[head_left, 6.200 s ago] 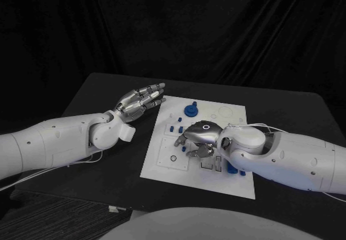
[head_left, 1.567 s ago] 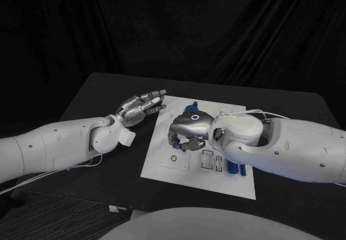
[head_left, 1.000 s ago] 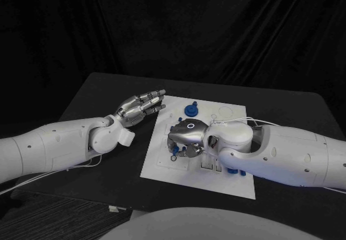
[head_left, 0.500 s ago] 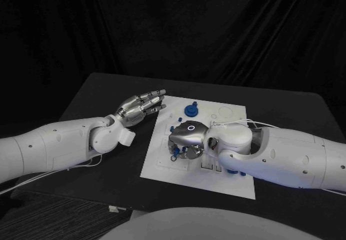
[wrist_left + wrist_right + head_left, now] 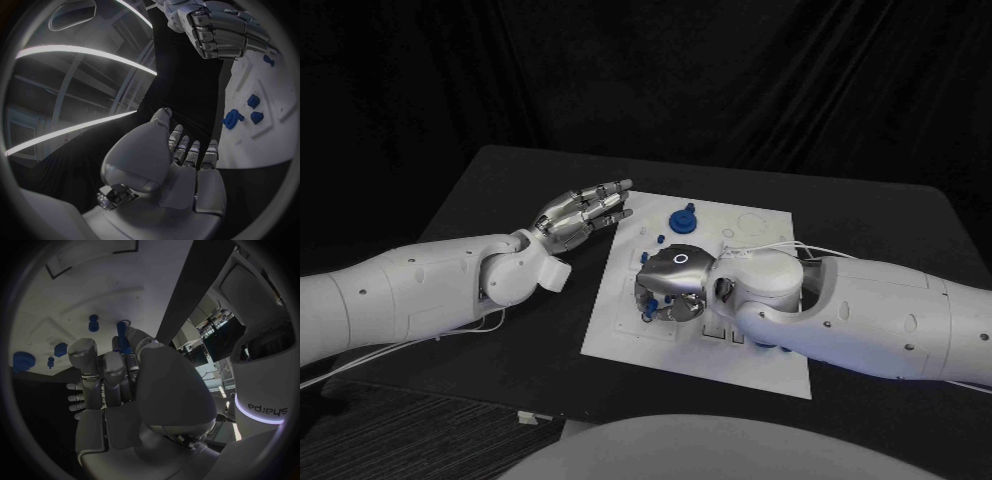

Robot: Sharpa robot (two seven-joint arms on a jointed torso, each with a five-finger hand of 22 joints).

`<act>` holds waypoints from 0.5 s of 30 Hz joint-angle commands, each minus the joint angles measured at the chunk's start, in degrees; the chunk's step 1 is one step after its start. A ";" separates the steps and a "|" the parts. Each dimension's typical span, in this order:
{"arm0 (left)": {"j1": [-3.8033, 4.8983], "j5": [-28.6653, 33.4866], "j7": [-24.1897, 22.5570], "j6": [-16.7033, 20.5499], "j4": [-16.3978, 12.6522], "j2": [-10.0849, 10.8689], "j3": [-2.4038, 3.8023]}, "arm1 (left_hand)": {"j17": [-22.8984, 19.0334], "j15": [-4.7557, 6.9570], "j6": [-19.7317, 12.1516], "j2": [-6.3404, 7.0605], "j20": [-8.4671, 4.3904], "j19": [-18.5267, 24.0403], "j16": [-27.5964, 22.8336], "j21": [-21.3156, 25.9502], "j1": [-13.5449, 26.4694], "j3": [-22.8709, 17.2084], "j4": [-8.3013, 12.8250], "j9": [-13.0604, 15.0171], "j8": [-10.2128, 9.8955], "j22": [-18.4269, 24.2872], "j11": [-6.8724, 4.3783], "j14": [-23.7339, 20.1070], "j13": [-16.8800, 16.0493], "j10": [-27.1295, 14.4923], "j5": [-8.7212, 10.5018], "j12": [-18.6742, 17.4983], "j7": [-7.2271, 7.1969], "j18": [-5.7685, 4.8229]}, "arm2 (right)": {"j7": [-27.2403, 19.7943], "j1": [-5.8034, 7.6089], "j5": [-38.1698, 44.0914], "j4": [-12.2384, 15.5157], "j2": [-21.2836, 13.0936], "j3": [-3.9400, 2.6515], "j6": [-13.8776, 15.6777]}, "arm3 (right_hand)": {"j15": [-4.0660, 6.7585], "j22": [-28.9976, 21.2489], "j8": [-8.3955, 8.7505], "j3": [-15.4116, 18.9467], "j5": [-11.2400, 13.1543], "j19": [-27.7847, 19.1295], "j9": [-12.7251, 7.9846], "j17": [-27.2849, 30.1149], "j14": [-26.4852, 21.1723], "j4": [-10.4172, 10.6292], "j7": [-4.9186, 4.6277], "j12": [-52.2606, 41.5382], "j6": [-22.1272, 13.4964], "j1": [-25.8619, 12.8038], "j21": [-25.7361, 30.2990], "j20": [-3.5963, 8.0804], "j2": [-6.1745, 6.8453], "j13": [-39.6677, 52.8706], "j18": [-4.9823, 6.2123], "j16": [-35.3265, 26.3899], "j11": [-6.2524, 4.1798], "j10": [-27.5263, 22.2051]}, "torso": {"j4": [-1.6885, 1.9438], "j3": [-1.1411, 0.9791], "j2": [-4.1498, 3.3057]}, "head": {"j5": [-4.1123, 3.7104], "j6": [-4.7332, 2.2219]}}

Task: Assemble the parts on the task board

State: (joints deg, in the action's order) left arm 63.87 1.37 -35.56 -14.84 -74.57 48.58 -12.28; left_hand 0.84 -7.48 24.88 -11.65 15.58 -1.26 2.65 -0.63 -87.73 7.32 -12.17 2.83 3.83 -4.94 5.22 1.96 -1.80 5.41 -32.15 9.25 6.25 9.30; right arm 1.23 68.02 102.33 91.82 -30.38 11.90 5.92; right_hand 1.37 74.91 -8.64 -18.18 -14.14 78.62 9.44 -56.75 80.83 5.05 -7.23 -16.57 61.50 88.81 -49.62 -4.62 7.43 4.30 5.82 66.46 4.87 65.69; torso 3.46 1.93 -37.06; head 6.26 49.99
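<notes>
The white task board (image 5: 776, 365) lies in the middle of the table. My right hand (image 5: 675, 282) hangs over the board's left-middle with its fingers curled down. It pinches a small blue peg (image 5: 122, 336) between thumb and finger, and the peg (image 5: 646, 303) points down at the board near its left edge. A blue round knob (image 5: 682, 218) stands at the board's far side, with small blue pieces (image 5: 656, 239) beside it. My left hand (image 5: 587, 210) hovers by the board's far left edge, fingers stretched out, holding nothing.
More blue parts (image 5: 764, 345) lie on the board's near right part, partly under my right forearm. The left wrist view has blue pieces (image 5: 233, 119) on the board (image 5: 281, 107) and my right hand (image 5: 219, 27) above it. Black table (image 5: 516, 330) surrounds the board.
My right hand has shifted a little toward the board's near left side and risen a little with the peg. The left hand has stayed where it was.
</notes>
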 commanded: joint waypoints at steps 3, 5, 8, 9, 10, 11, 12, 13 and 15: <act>-0.13 0.30 -0.79 -0.87 -0.05 -0.13 0.05 | 0.04 0.01 0.02 0.02 -0.03 0.04 0.26 -0.22 0.05 -0.37 -0.05 0.05 0.21 -0.05 -0.06 -0.21 0.05 -0.36 -0.39 -0.12 0.40 1.05 | 0.11 -0.33 0.49 0.21 0.16 -0.02 0.68 | -0.03 5.74 0.27 -0.04 -0.07 -0.50 0.09 0.17 -0.42 -0.46 -0.06 -0.41 -0.45 0.65 0.49 0.09 -0.10 1.45 1.18 -0.40 -1.78 2.35 | 0.02 -0.01 -0.02 | 0.01 0.01; -0.14 0.30 -0.78 -0.89 -0.03 -0.13 0.05 | 0.04 0.01 0.02 0.02 -0.03 0.04 0.26 -0.22 0.05 -0.37 -0.05 0.05 0.21 -0.05 -0.06 -0.21 0.05 -0.36 -0.39 -0.12 0.40 1.05 | 0.14 -0.38 0.49 0.20 0.19 -0.02 0.64 | -0.03 5.71 0.30 -0.04 -0.07 -0.55 0.09 0.26 -0.46 -0.49 -0.06 -0.42 -0.48 0.65 0.64 0.09 -0.07 1.47 1.20 -0.48 -1.78 2.36 | 0.03 0.00 -0.01 | -0.02 0.01; -0.16 0.30 -0.75 -0.94 0.02 -0.14 0.05 | 0.04 0.01 0.02 0.02 -0.03 0.04 0.26 -0.22 0.05 -0.37 -0.05 0.05 0.21 -0.05 -0.06 -0.21 0.05 -0.36 -0.39 -0.12 0.40 1.05 | 0.19 -0.46 0.49 0.14 0.29 -0.02 0.51 | -0.03 5.70 0.32 -0.05 -0.07 -0.56 0.09 0.25 -0.46 -0.50 -0.06 -0.43 -0.50 0.65 0.68 0.09 -0.07 1.48 1.21 -0.48 -1.78 2.37 | 0.02 -0.01 -0.01 | -0.06 0.01; -0.17 0.30 -0.73 -0.97 0.05 -0.16 0.05 | 0.04 0.01 0.02 0.02 -0.03 0.04 0.26 -0.22 0.05 -0.37 -0.05 0.05 0.21 -0.05 -0.06 -0.21 0.05 -0.36 -0.39 -0.12 0.40 1.05 | 0.21 -0.53 0.49 0.07 0.36 -0.02 0.38 | -0.02 5.69 0.34 -0.06 -0.06 -0.58 0.09 0.28 -0.49 -0.54 -0.07 -0.46 -0.52 0.66 0.72 0.09 -0.06 1.51 1.22 -0.51 -1.80 2.43 | 0.00 0.00 -0.01 | -0.04 0.01; -0.17 0.30 -0.71 -0.99 0.07 -0.18 0.05 | 0.04 0.01 0.02 0.02 -0.03 0.04 0.26 -0.22 0.05 -0.37 -0.05 0.05 0.21 -0.05 -0.06 -0.21 0.05 -0.36 -0.39 -0.12 0.40 1.05 | 0.22 -0.60 0.49 0.02 0.41 -0.02 0.30 | -0.02 5.69 0.34 -0.06 -0.06 -0.58 0.09 0.28 -0.49 -0.54 -0.07 -0.46 -0.52 0.66 0.72 0.09 -0.06 1.51 1.22 -0.51 -1.80 2.43 | 0.00 0.00 -0.01 | -0.04 0.01; -0.18 0.30 -0.69 -1.01 0.08 -0.19 0.05 | 0.04 0.01 0.02 0.02 -0.03 0.04 0.26 -0.22 0.05 -0.37 -0.05 0.05 0.21 -0.05 -0.06 -0.21 0.05 -0.36 -0.39 -0.12 0.40 1.05 | 0.23 -0.67 0.49 -0.02 0.45 -0.02 0.26 | -0.02 5.68 0.36 -0.07 -0.06 -0.61 0.09 0.37 -0.53 -0.57 -0.06 -0.49 -0.53 0.66 0.79 0.09 -0.06 1.54 1.23 -0.58 -1.81 2.47 | 0.00 0.00 0.00 | -0.02 0.01; -0.19 0.30 -0.67 -1.03 0.10 -0.20 0.05 | 0.04 0.01 0.02 0.02 -0.03 0.04 0.26 -0.22 0.05 -0.37 -0.05 0.05 0.21 -0.05 -0.06 -0.21 0.05 -0.36 -0.39 -0.12 0.40 1.05 | 0.24 -0.76 0.49 -0.08 0.51 -0.02 0.22 | -0.02 5.68 0.36 -0.07 -0.06 -0.61 0.09 0.37 -0.53 -0.57 -0.06 -0.49 -0.53 0.66 0.79 0.09 -0.06 1.54 1.23 -0.58 -1.81 2.47 | 0.00 0.00 0.00 | 0.00 0.01; -0.19 0.30 -0.66 -1.04 0.11 -0.21 0.05 | 0.04 0.01 0.02 0.02 -0.03 0.04 0.26 -0.22 0.05 -0.37 -0.05 0.05 0.21 -0.05 -0.06 -0.21 0.05 -0.36 -0.39 -0.12 0.40 1.05 | 0.25 -0.81 0.49 -0.12 0.54 -0.02 0.20 | -0.02 5.67 0.36 -0.07 -0.06 -0.63 0.10 0.38 -0.53 -0.57 -0.06 -0.50 -0.53 0.66 0.85 0.09 -0.06 1.54 1.24 -0.59 -1.81 2.48 | 0.00 0.00 0.00 | 0.01 0.01; -0.21 0.30 -0.64 -1.07 0.12 -0.23 0.05 | 0.04 0.01 0.02 0.02 -0.03 0.04 0.26 -0.22 0.05 -0.37 -0.05 0.05 0.21 -0.05 -0.06 -0.21 0.05 -0.36 -0.39 -0.12 0.40 1.05 | 0.27 -0.97 0.49 -0.24 0.68 -0.02 0.19 | -0.02 5.66 0.37 -0.07 -0.06 -0.63 0.10 0.38 -0.53 -0.57 -0.06 -0.50 -0.53 0.65 0.87 0.09 -0.06 1.55 1.24 -0.59 -1.81 2.48 | 0.03 0.00 -0.01 | 0.00 0.01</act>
State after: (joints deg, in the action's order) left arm 63.75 1.37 -35.49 -15.05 -74.37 48.48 -12.29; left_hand 0.83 -7.48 24.88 -11.65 15.58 -1.26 2.65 -0.63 -87.73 7.32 -12.17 2.82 3.83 -4.94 5.22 1.96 -1.80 5.41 -32.15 9.25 6.25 9.29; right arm 1.26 67.27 102.38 91.56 -29.81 11.91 5.94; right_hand 1.39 74.94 -8.58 -18.19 -14.09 78.42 9.48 -56.42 80.81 4.72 -7.14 -16.88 61.41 88.77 -49.02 -4.41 7.47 4.30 6.74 66.08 5.08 65.90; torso 3.47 1.93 -37.07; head 6.23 49.99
